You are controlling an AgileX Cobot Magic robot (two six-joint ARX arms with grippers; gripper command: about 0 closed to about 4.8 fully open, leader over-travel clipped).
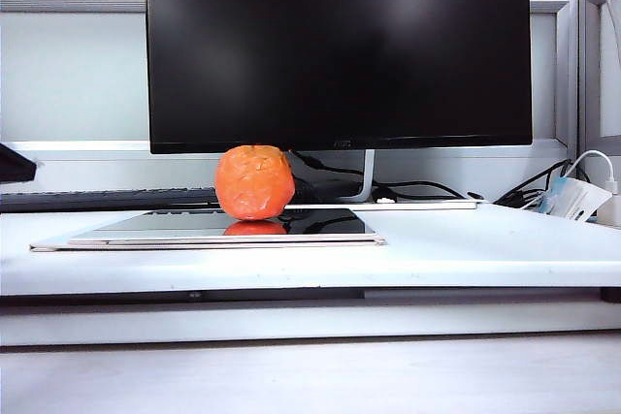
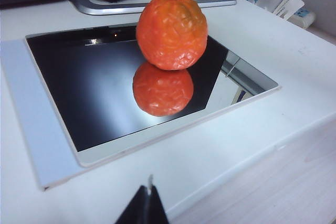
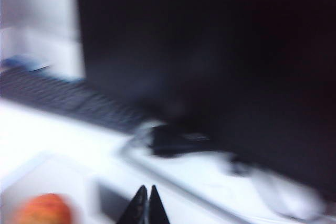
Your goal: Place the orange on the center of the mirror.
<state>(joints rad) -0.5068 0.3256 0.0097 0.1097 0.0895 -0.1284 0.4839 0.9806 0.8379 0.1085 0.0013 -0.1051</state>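
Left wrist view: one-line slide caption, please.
Orange resting on the mirror, left gripper shut and clear.

no legible text, monitor logo unreadable

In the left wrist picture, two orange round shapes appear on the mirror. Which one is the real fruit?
The upper one is the real orange, standing on the mirror. The darker shape beneath it lies flat within the glass: its reflection. Both grippers, left and right, are shut, holding nothing.

Wrinkled glossy orange on smooth reflective mirror.
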